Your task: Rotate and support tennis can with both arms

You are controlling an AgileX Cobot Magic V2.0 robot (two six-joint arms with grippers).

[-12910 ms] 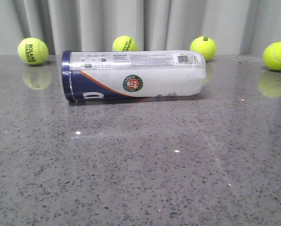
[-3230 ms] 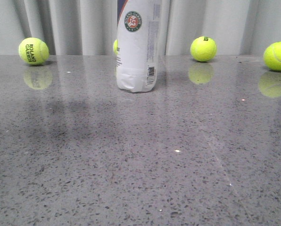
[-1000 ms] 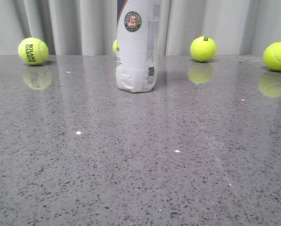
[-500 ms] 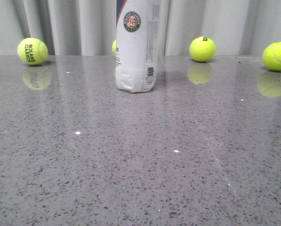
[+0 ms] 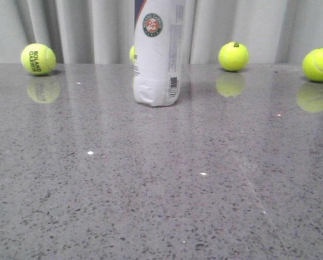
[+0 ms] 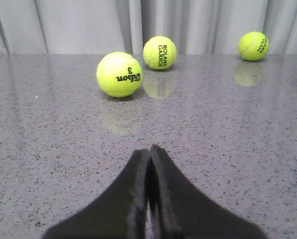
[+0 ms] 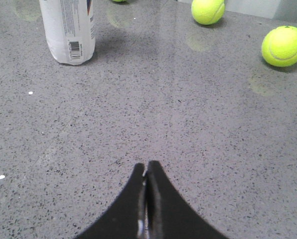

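Grey speckled stone table [image 5: 150, 206], polished enough to mirror what stands on it, backed by a pale pleated curtain [image 5: 80, 27]. Tennis can [image 5: 157, 51]: standing upright on its closed white end at the far middle of the table, free of both grippers; white label with round green-red Roland Garros logo [image 5: 153, 25] high on the front, a sliver of navy and orange stripe above that, fine print down the side, barcode [image 5: 173, 82] near the base; top cut off by the frame. Left gripper [image 6: 149, 154]: black angular fingers pressed together, holding nothing, well apart from the can. Right gripper [image 7: 145, 172]: fingers likewise pressed together, empty, well short of the can. Yellow tennis balls: one marked Roland Garros [image 5: 38, 58] far left of the can, one partly hidden just behind the can [image 5: 132, 53], one to its right [image 5: 233, 56], one at the far right [image 5: 318, 64].
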